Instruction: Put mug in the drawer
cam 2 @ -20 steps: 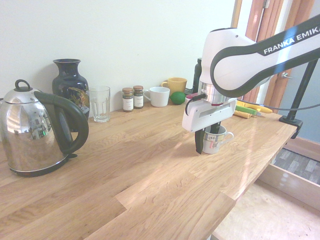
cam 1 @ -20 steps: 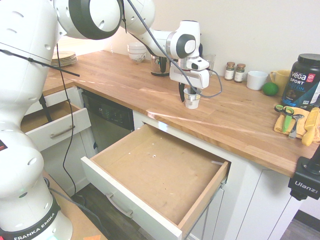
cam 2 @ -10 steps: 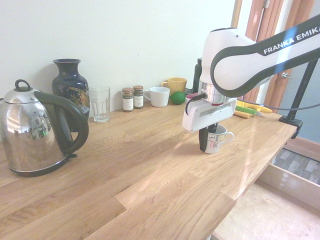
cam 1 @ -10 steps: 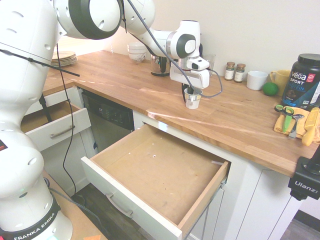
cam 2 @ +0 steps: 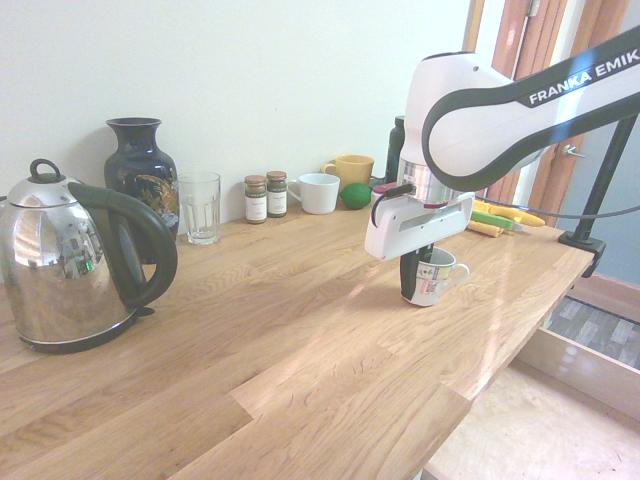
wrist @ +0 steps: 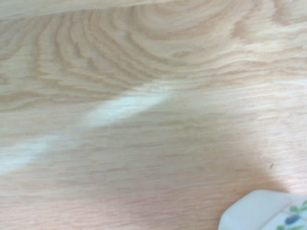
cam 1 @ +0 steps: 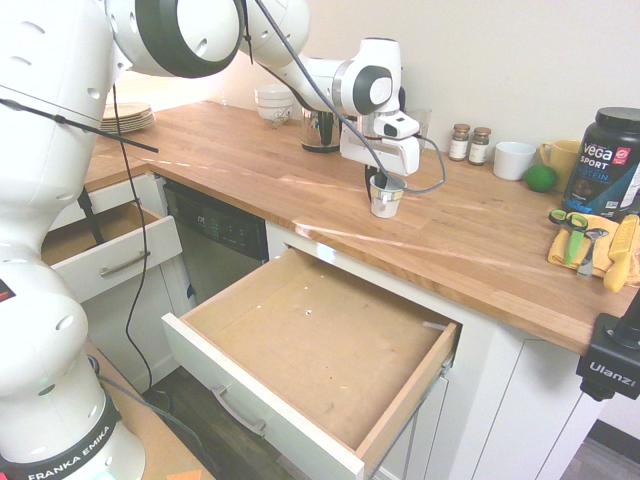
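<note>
Where the claw (cam 2: 417,275) reaches down at the mug (cam 2: 429,278), its fingers are drawn together on the mug's wall, with dark finger parts at the side away from the handle. The mug is on the wooden surface (cam 2: 300,330), near the edge above the open drawer (cam 1: 320,345), and outside that drawer. Its mouth faces up and its long axis runs close to vertical, from the broader rim down to the narrower base; whether it leans slightly is hard to tell. The handle (cam 2: 457,274) points away from the claw, toward the right of the second exterior view, on the drawer's side of the surface. White walls carry a coloured print, and the wrist view shows part of this pale, patterned body near a corner.

The drawer is pulled out below the surface, its bare wooden inside exposed, its long side running along the counter front and its bar handle (cam 1: 238,411) facing outward. Along the wall stand a kettle (cam 2: 70,265), a dark vase (cam 2: 143,180), a clear glass (cam 2: 201,208), two small jars, a plain white mug (cam 2: 319,193) and a yellow mug (cam 2: 352,169). A green round item (cam 2: 355,196) rests just beside the plain white mug.
</note>
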{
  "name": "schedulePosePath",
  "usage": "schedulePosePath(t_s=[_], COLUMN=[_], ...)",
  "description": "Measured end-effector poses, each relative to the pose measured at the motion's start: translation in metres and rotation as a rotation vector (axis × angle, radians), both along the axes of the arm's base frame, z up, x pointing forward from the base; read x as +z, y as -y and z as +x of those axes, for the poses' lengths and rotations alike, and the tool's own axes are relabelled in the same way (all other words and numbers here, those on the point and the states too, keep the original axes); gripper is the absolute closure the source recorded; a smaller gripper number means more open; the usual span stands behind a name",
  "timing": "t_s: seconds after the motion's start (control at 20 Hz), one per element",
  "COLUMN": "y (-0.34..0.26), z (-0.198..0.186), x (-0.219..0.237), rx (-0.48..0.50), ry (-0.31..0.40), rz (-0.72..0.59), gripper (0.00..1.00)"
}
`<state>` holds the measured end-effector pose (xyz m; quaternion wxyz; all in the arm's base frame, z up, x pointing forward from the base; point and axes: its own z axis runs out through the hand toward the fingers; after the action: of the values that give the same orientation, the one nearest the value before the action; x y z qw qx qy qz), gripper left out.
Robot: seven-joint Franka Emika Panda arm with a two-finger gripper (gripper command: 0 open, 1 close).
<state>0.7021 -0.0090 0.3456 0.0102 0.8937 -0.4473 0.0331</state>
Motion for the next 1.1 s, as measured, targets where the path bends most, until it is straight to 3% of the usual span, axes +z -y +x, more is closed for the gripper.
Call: schedulePosePath(t_s=[0.7, 1.1], y=[-0.002, 0.002], z=[-0.043, -0.121], x=[0.058, 0.086], rx=[0.002, 0.002], ry=[0.036, 0.045], rz=[0.007, 0.015], gripper=[1.00, 1.00])
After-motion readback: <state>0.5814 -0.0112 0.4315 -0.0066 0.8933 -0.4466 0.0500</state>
